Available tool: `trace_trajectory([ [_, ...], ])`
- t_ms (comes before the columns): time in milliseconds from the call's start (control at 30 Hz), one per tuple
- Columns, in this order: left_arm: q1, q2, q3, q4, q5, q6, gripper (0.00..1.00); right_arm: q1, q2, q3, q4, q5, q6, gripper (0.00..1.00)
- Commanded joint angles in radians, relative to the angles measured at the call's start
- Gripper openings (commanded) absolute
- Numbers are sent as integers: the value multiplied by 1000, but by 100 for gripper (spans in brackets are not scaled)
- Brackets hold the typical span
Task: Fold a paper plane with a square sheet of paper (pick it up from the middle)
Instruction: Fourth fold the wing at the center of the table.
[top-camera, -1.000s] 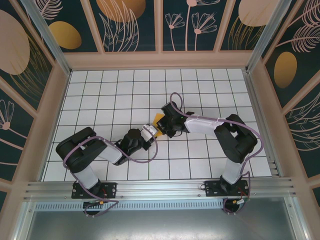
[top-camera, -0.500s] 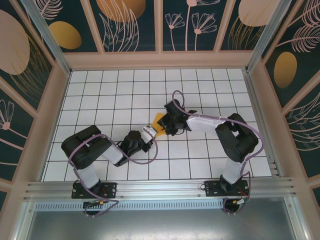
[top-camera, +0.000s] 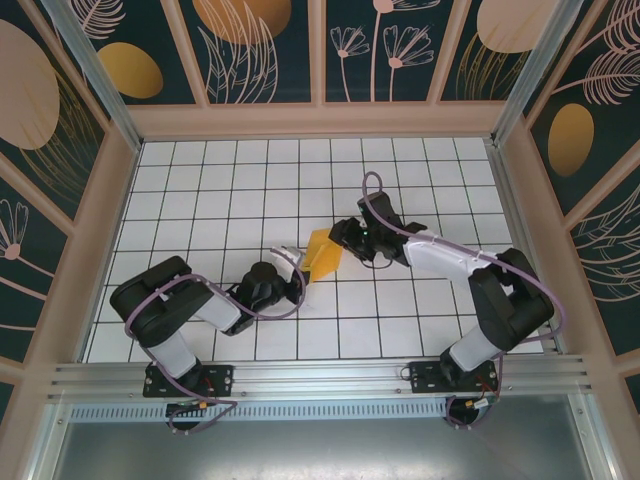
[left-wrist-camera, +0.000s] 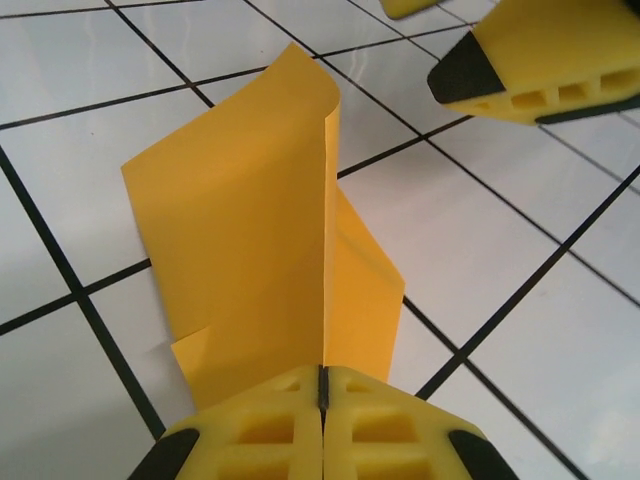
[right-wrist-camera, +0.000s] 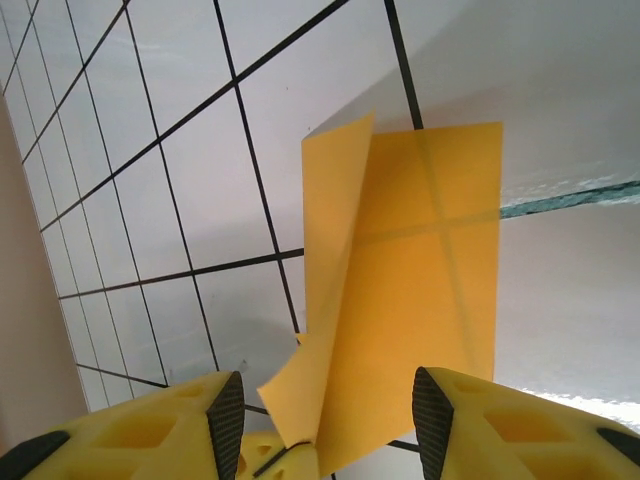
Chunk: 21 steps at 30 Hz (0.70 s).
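Looking down, you've got the square sheet of paper (top-camera: 322, 252) part-folded mid table (top-camera: 200, 180). Left wrist: left gripper (left-wrist-camera: 322, 388) clenched on its crease, so hold firm. Right wrist: right gripper (right-wrist-camera: 330, 420) spread wide; close squarely on the flap.

Matt creased sheet of paper (left-wrist-camera: 250, 230); left fingers (left-wrist-camera: 250, 440) yellow matt plastic; table (top-camera: 200, 190) smooth white tile.

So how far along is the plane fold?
About halfway. Done: the sheet of paper carries one centre crease and stands half folded on the tiles. In hand: the left gripper is shut on its near edge at the crease; the right gripper is open beside it, not gripping. Left: the wings; no pointed dart shape shows yet.
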<state>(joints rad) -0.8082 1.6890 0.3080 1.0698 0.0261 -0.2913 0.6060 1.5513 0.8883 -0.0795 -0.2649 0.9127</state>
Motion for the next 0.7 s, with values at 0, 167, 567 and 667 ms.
trace_trajectory([
  [0,-1,-13,-14,26,54,-200,7,-8,-17,-59,67,-45,-128,49],
  [167,-2,16,-19,64,72,-345,7,-3,-9,-113,168,-124,-167,46],
  [567,14,75,-64,183,77,-614,7,29,111,-44,180,-146,-207,35],
  [667,20,74,-73,182,62,-643,6,36,137,-24,174,-151,-209,35],
])
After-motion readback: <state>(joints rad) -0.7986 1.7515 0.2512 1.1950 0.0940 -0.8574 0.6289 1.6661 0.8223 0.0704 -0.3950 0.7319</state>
